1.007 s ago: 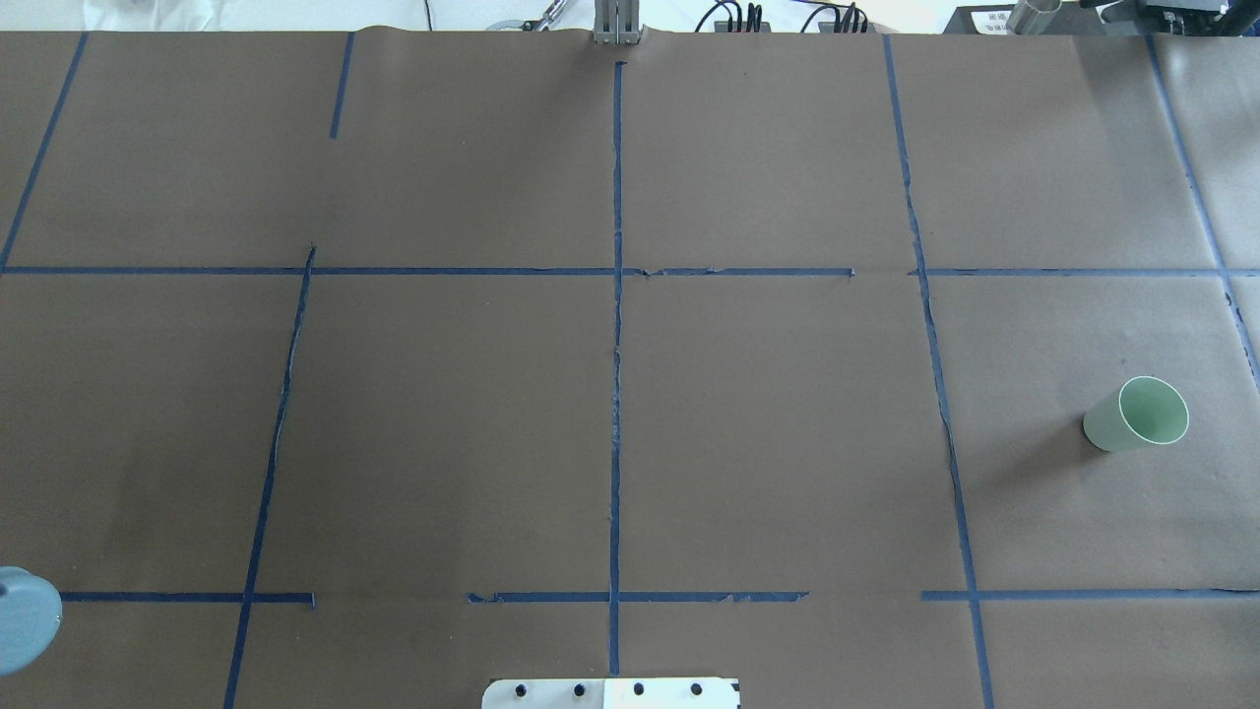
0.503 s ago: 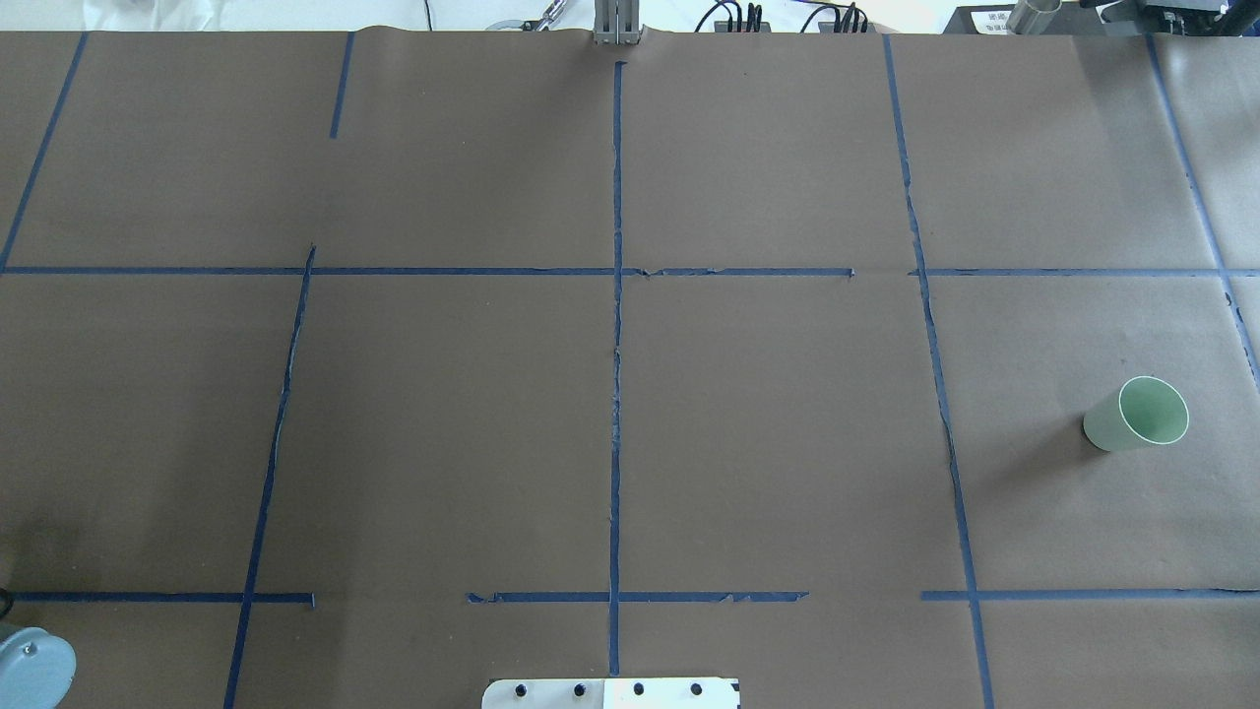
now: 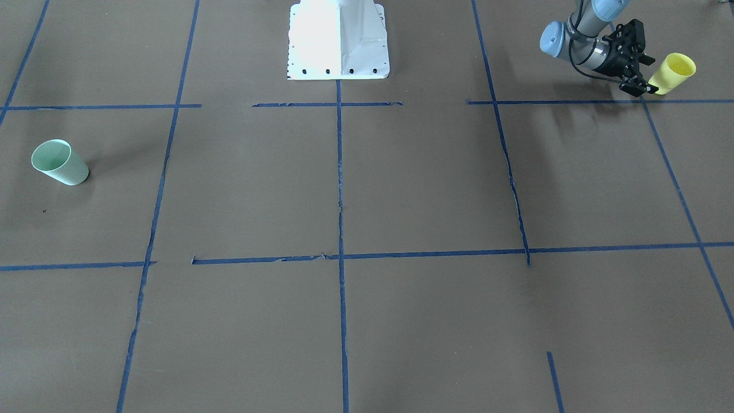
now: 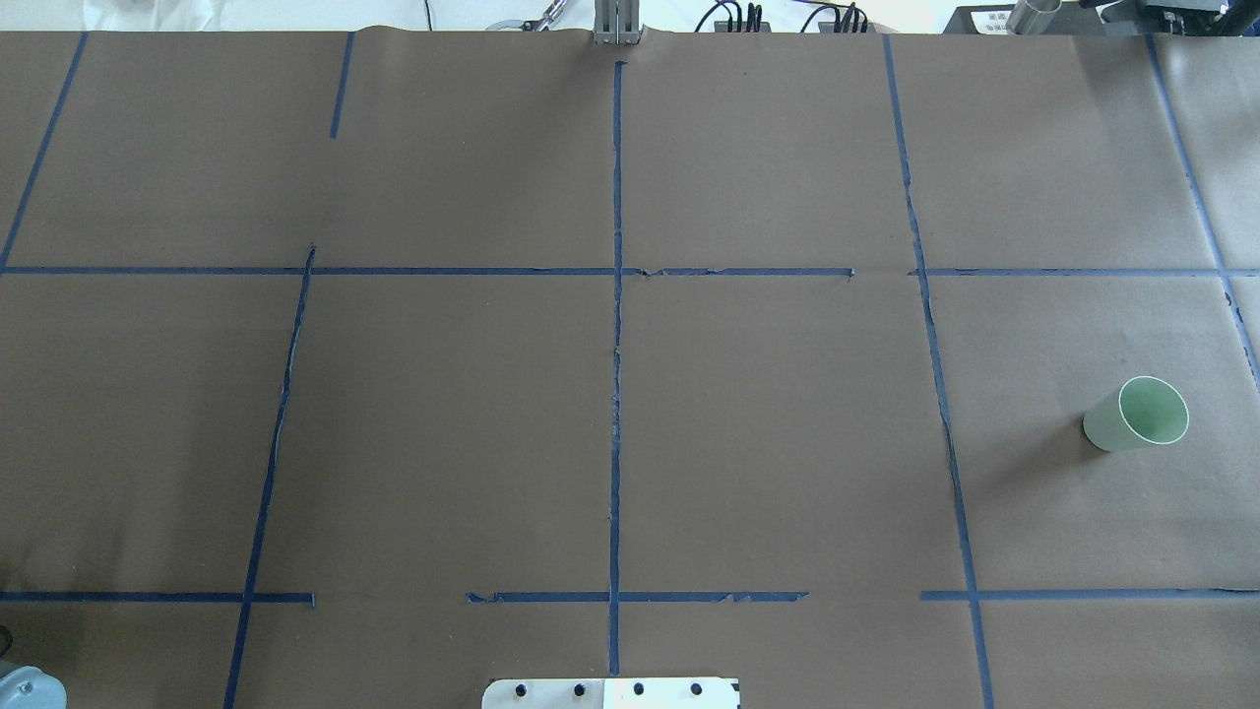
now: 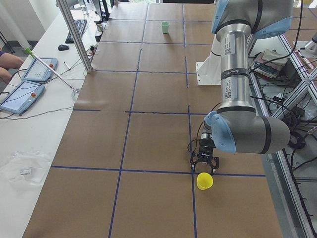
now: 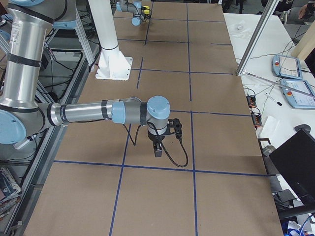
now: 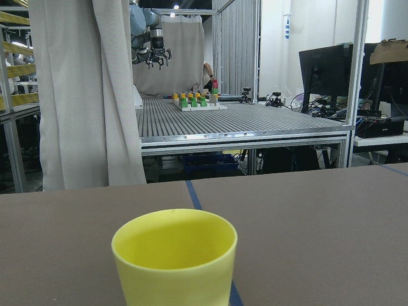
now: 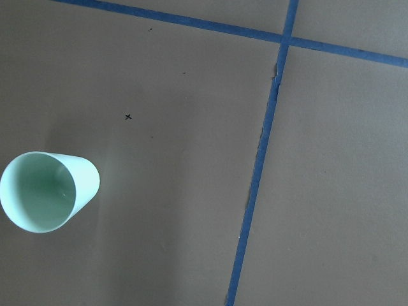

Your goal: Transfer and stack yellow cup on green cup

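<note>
— Brown paper covers the table [image 4: 443,414], ruled into squares with blue tape [image 4: 616,394]. Where is the yellow cup [image 3: 674,71]?

— Outside the overhead frame; only a grey sliver of the left arm [image 4: 25,689] shows in that view's lower left corner. The front camera has the cup upright at the robot's left end of the table, on the base side, next to a tape line. The left wrist camera sees it close ahead, its foot cut off by the lower edge.

— And the left gripper [image 3: 647,74]?

— Low, level with the cup, its two fingers spread apart and the tips just beside the cup's lower wall. Whether either tip touches I cannot tell; the fingers lie outside the wrist camera's frame.

— The green cup [image 4: 1137,414]?

— Upright, mouth up, at the opposite end, well apart from the yellow one. The right wrist camera looks down into it at the left of its frame.

— The right gripper [image 6: 157,147]?

— Seen only from the right-hand side camera, pointing down. Its fingers are spread apart. From that side the green cup cannot be made out.
</note>
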Tool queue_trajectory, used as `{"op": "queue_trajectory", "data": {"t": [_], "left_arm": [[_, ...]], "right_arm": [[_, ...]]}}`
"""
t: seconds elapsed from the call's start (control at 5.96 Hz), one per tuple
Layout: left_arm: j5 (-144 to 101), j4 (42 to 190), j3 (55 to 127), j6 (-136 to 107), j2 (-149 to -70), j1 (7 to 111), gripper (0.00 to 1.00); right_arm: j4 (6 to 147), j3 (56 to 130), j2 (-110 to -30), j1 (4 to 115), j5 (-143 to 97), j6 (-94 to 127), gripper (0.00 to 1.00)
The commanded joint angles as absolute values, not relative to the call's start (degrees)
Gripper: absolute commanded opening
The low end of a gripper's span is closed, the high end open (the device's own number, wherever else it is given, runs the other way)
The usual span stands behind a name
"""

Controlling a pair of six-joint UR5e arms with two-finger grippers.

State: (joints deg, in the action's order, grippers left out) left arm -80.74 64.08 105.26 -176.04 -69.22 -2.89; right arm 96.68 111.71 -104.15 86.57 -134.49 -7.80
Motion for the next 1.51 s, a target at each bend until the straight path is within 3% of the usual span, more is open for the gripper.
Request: {"op": "queue_trajectory", "data": {"t": [0.0, 0.84, 1.17, 1.34], "left_arm": [[-80.86, 66.25, 103.98, -176.04, -67.6, -3.25, 1.0], [-80.51, 69.08, 99.32, -175.96, -66.97, -3.25, 0.99], [-80.07, 70.04, 98.79, -175.96, -65.58, -3.16, 0.53], [-79.98, 70.92, 99.05, -175.7, -64.0, -2.99, 0.48]], "right_arm": [[96.68, 111.71, -104.15, 86.57, -134.47, -7.73, 1.0], [96.68, 111.62, -104.15, 86.57, -134.56, -7.65, 1.0], [96.68, 111.71, -104.15, 86.57, -134.56, -7.56, 1.0], [96.68, 111.8, -104.15, 86.57, -134.56, -7.56, 1.0]]}}
